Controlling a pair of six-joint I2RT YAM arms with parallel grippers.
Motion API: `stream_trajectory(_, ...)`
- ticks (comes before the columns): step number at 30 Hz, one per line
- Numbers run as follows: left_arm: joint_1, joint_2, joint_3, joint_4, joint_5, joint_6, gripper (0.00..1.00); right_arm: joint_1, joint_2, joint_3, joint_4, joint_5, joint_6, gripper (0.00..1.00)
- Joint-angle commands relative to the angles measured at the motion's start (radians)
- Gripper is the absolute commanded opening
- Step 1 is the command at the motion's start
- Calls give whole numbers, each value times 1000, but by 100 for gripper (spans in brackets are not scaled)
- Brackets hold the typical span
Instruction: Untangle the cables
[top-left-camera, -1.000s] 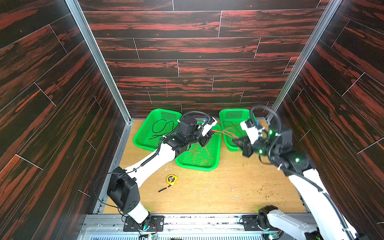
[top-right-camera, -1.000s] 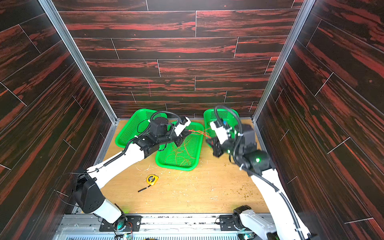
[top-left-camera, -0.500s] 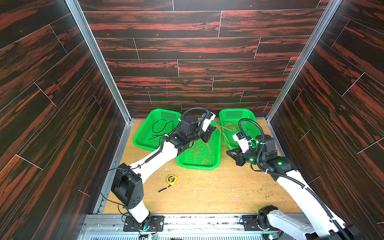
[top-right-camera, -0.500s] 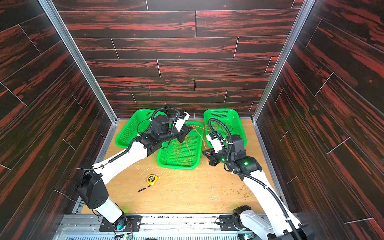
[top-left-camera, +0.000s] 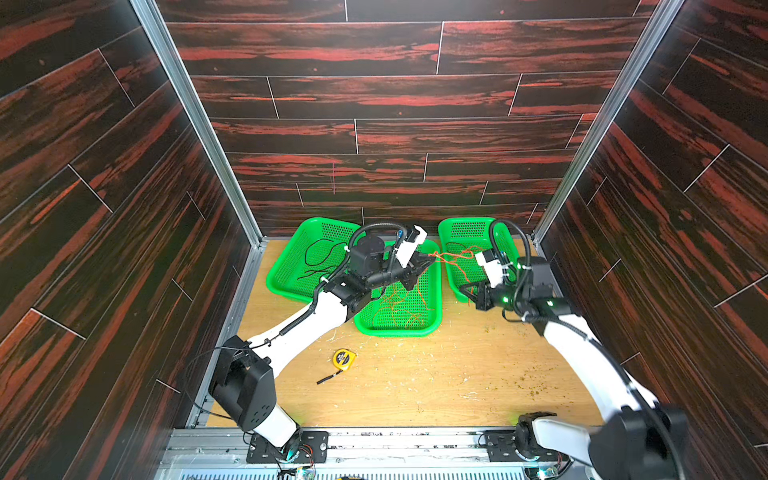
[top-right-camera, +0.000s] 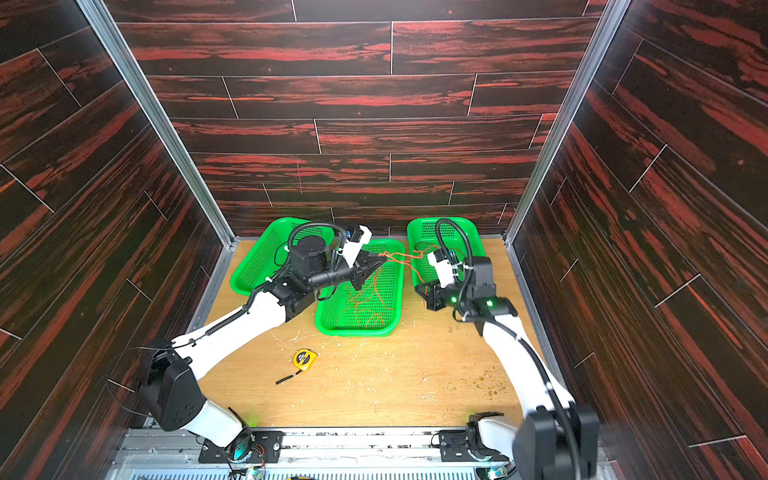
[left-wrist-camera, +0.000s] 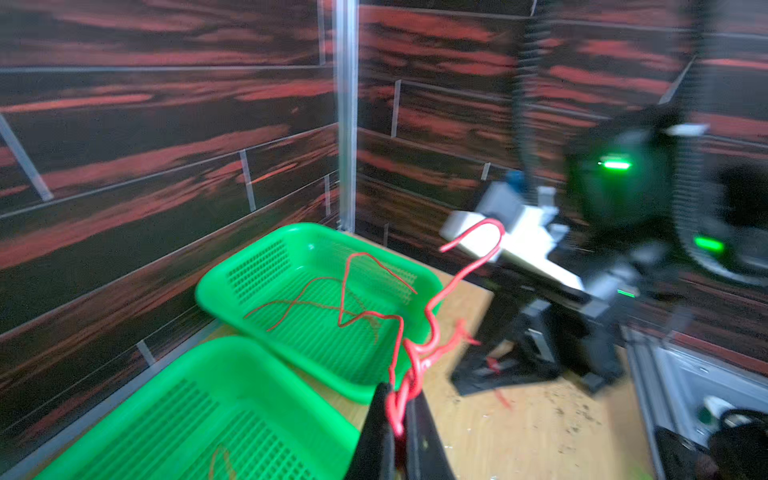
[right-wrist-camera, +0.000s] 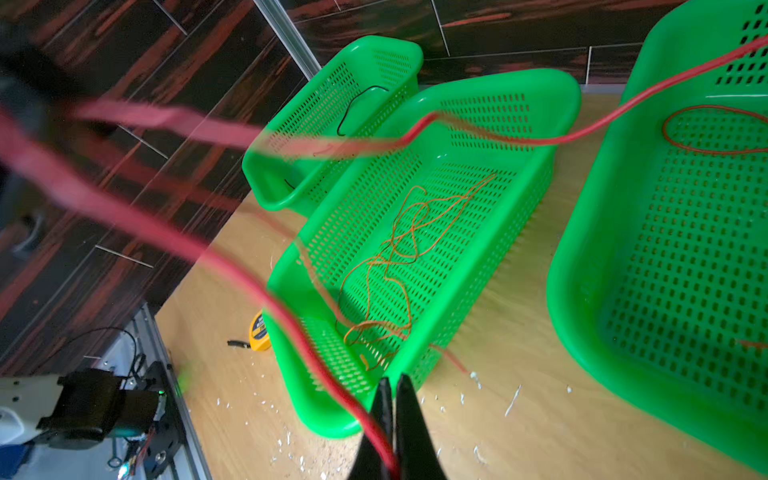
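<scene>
- Red cable (left-wrist-camera: 433, 332) hangs strung between both arms at the centre of both top views, partly trailing in the right basket (top-left-camera: 444, 237).
- Left jaws clamp a bunched red loop; right jaws pinch one red strand.
- Orange cable (right-wrist-camera: 405, 245) lies in the middle basket (top-left-camera: 397, 331), black cable (top-left-camera: 306, 257) in the left basket (top-left-camera: 271, 283).
- Best to pull apart slowly so the bunch loosens, not tightens.

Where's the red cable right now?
In both top views the red cable hangs near the centre, pinched by the left gripper and right gripper, spanning the middle basket and right basket.
</scene>
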Motion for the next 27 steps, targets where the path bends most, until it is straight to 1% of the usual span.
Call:
stream_trajectory(1, 13, -113, -8, 143, 162, 18, 0, -77, 72, 60, -74, -4, 5, 0)
stream_trajectory(3, 13, -132, -10, 71, 198, 80, 0, -108, 110, 117, -101, -3, 6, 0)
stream_trajectory(4, 11, -142, -10, 7, 209, 130, 0, -119, 118, 146, -117, 0, 1, 0)
stream_trajectory(7, 12, -177, -18, -158, 216, 257, 0, -144, 137, 227, -147, 0, -2, 0)
stream_trajectory(10, 10, -203, -38, -228, 240, 344, 0, -155, 211, 346, -241, 25, -26, 0)
stream_trajectory(12, 2, -213, -45, -253, 247, 375, 0, -159, 279, 438, -306, 54, -42, 0)
stream_trajectory(14, -13, -211, -27, -339, 244, 448, 0, -160, 331, 518, -326, 62, -49, 0)
stream_trajectory(18, -53, -185, 11, -517, 197, 591, 0, -159, 393, 686, -346, 53, -48, 0)
stream_trajectory(19, -59, -177, 14, -539, 183, 607, 0, -160, 404, 739, -354, 50, -49, 0)
stream_trajectory(23, -70, -152, 26, -578, 94, 635, 0, -159, 407, 899, -369, 43, -50, 0)
stream_trajectory(25, -70, -126, 43, -611, 54, 645, 0, -158, 378, 943, -348, 21, -40, 0)
stream_trajectory(27, -69, -107, 46, -613, 22, 644, 0, -156, 333, 954, -311, 11, -26, 0)
